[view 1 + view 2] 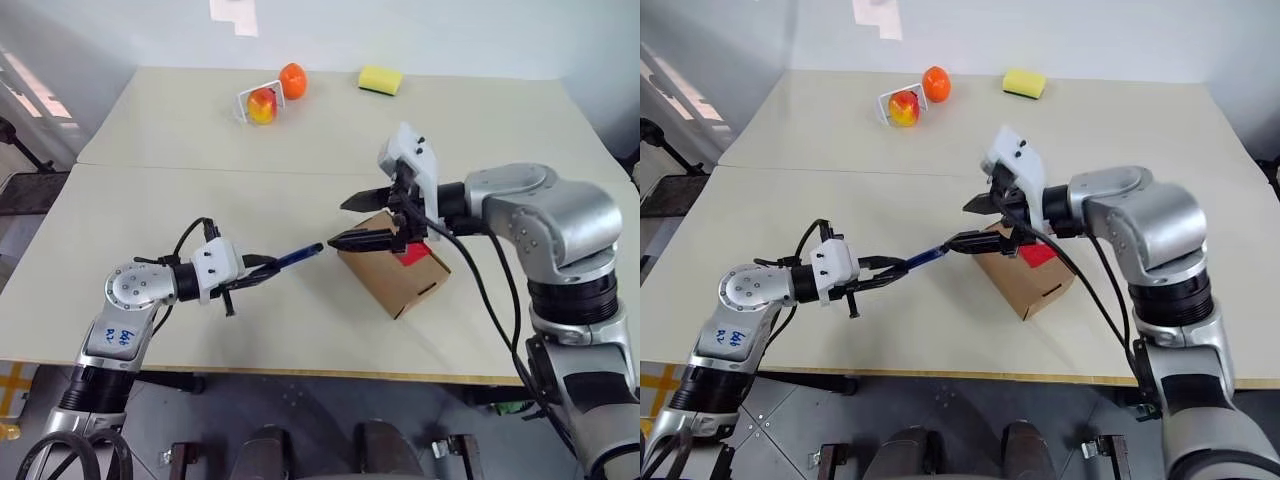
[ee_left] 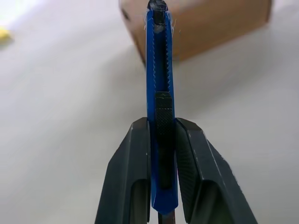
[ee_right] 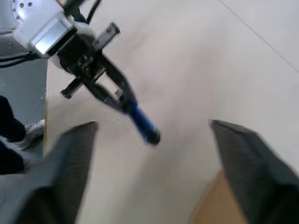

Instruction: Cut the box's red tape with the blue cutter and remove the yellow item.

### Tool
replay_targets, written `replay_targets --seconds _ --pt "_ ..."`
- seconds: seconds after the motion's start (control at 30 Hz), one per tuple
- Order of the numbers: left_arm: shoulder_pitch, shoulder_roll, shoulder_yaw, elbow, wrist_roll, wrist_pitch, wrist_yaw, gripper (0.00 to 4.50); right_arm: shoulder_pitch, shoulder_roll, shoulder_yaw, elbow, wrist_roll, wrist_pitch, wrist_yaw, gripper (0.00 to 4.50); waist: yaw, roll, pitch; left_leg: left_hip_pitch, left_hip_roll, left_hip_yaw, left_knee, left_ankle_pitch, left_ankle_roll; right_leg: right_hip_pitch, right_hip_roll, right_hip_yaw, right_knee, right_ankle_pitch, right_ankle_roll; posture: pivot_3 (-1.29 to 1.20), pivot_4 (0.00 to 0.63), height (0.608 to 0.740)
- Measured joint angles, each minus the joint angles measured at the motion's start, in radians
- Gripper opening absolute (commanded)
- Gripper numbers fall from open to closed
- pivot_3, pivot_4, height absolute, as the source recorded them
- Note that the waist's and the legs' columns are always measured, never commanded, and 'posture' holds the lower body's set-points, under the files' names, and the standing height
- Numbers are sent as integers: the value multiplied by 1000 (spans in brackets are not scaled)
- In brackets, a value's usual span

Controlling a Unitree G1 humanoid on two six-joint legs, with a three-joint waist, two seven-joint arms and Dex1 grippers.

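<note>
From the head cameras, the left gripper [image 1: 262, 276] clamps the blue cutter [image 1: 298, 257], its tip aimed at the right gripper's lower finger and just short of it; the red tape [image 1: 413, 251] looks uncut, so cutting and removing the yellow item are both left. The right gripper [image 1: 372, 221] hovers over the box, fingers wide and empty. The left wrist view has the cutter pinched between both pads, box ahead. The right wrist view, blurred, probably shows the box's corner [image 3: 219, 205] beneath spread fingers.
</note>
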Motion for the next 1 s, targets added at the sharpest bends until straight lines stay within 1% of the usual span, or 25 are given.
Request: replay_targets --seconds 0.07,0.13,0.2,0.27,0.33,0.4,0.5,0.7,1.0 --pt "-48 -35 6 32 -2 -65 20 413 -98 0 34 82 6 77 -10 4477 0 0 0 -1 0 0 0 0 0 -1 0 -1 1 0 0 0 150 740" --pt "-85 -60 13 65 -2 -121 38 413 -161 34 46 185 2 123 -46 4477 -4 -1 -1 -1 0 0 0 0 0 -2 -1 -3 2 0 0 0 150 740" --pt "-99 -73 14 85 -1 -153 46 413 -181 65 48 261 1 136 -71 4477 -8 -1 -1 -3 0 0 0 0 0 -4 -2 -9 3 0 0 0 150 740" --pt "-103 -88 13 112 -1 -179 49 413 -196 89 50 322 3 152 -89 4477 -12 -1 -1 -10 -2 0 1 0 0 -11 -6 -17 6 0 0 0 150 740" --pt "-105 -109 9 132 0 -199 52 413 -222 111 52 371 3 168 -104 4477 -17 -1 -1 -11 -4 -1 1 1 1 -12 -11 -27 6 0 0 0 150 740" --pt "-117 -120 -1 153 3 -219 56 413 -257 134 54 403 6 171 -112 4477 -24 -1 -1 -11 -5 -1 1 1 1 -12 -14 -36 6 1 0 0 150 740" --pt "-120 -126 -5 155 6 -239 61 413 -288 150 57 434 9 174 -115 4477 -26 -1 -1 -11 -5 -2 1 1 1 -11 -16 -41 6 1 0 0 150 740" --pt "-121 -128 -7 156 6 -246 67 413 -291 160 93 475 19 193 -117 4477 -26 -1 -1 -11 -5 -3 1 1 1 -11 -16 -44 6 1 0 0 150 740" --pt "-135 -131 -7 156 5 -244 74 413 -292 186 81 515 24 193 -151 4477 -26 -1 -1 -11 -5 -3 1 1 1 -11 -16 -46 6 1 0 0 150 740"
